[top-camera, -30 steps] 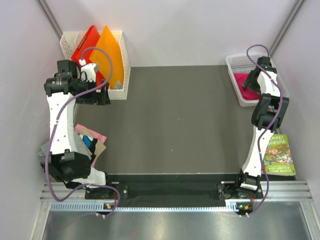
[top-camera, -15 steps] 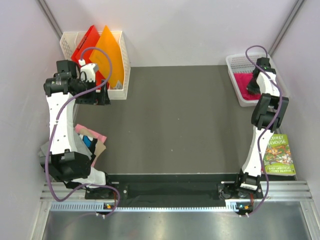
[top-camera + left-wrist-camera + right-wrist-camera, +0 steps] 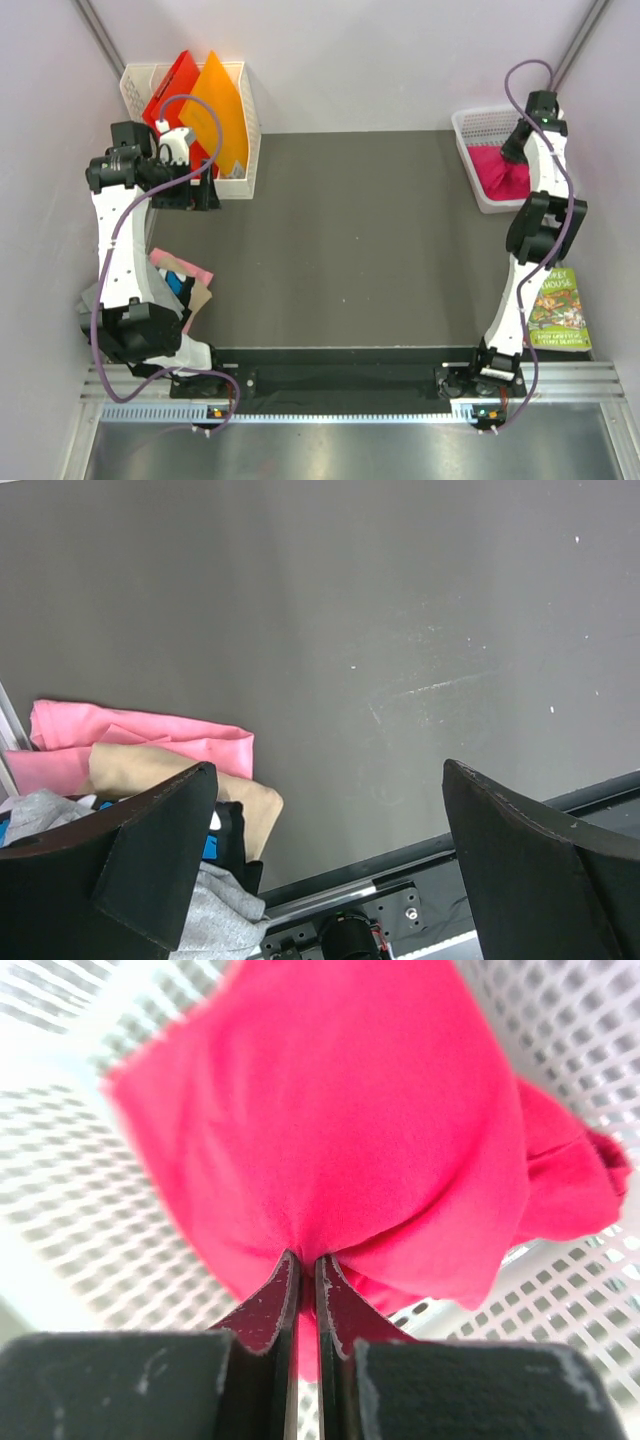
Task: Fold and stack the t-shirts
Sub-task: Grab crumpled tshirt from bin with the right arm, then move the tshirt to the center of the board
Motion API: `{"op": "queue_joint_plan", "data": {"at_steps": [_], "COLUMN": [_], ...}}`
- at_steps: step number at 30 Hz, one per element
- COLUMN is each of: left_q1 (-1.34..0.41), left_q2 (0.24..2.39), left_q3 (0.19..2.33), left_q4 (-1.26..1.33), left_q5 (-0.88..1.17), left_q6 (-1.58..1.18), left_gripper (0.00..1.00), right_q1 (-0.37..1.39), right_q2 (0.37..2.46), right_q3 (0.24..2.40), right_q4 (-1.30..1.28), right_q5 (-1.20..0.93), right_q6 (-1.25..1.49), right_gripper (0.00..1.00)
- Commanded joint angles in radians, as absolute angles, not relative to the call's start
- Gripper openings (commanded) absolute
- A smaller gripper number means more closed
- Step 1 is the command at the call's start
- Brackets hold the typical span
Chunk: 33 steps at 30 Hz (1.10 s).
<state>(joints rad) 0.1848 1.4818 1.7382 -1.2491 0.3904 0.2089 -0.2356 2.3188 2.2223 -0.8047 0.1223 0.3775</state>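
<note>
Right gripper (image 3: 305, 1260) pinched tight on bright magenta cloth t-shirt (image 3: 340, 1130), white mesh plastic basket (image 3: 70, 1210) crowding around. Left gripper (image 3: 328, 775) wide apart, folded shirts pile (image 3: 140, 745) lower left.

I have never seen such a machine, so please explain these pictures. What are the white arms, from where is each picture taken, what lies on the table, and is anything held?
They are two robot arms, the left arm and the right arm, bolted at the near edge of the table. Each ends in a two-finger tool. The wide picture comes from a camera above and behind them. The other two come from cameras on the wrists, so each shows its own fingers. A pile of folded shirts lies by the left arm. Red and orange folders stand at the far left, and a book lies at the right. The left tool is open and holds nothing. The right tool is shut on a magenta shirt at the white basket, far right.
</note>
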Motion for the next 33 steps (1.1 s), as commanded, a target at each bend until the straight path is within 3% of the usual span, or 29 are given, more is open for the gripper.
{"op": "queue_joint_plan", "data": {"at_steps": [1, 8, 13, 22, 26, 29, 33], "left_q1": [0.196, 0.199, 0.201, 0.199, 0.202, 0.201, 0.201], "left_q2": [1.447, 1.44, 1.434, 1.41, 1.393, 1.379, 1.382], "left_q3": [1.723, 1.717, 1.709, 1.614, 1.574, 1.56, 1.577], "left_q4": [-1.227, -1.235, -1.226, -1.184, -1.175, -1.169, -1.183], "left_q5": [0.423, 0.414, 0.428, 0.483, 0.483, 0.482, 0.495], "left_q6": [0.221, 0.239, 0.23, 0.227, 0.241, 0.248, 0.252], "left_gripper": [0.99, 0.99, 0.99, 0.99, 0.99, 0.99, 0.99], "right_q1": [-0.229, -0.215, -0.146, 0.273, 0.379, 0.432, 0.477], "right_q2": [2.207, 2.135, 2.028, 1.76, 1.642, 1.556, 1.428], "right_q3": [2.263, 2.099, 2.129, 2.226, 2.218, 2.133, 1.856], "right_q4": [-0.761, -0.684, -0.699, -0.73, -0.807, -0.87, -0.854], "right_q5": [0.094, 0.113, 0.092, 0.186, 0.183, 0.17, 0.155], "right_q6": [0.396, 0.385, 0.361, 0.229, 0.199, 0.216, 0.255], "right_gripper": [0.0, 0.0, 0.0, 0.0, 0.0, 0.0, 0.0]}}
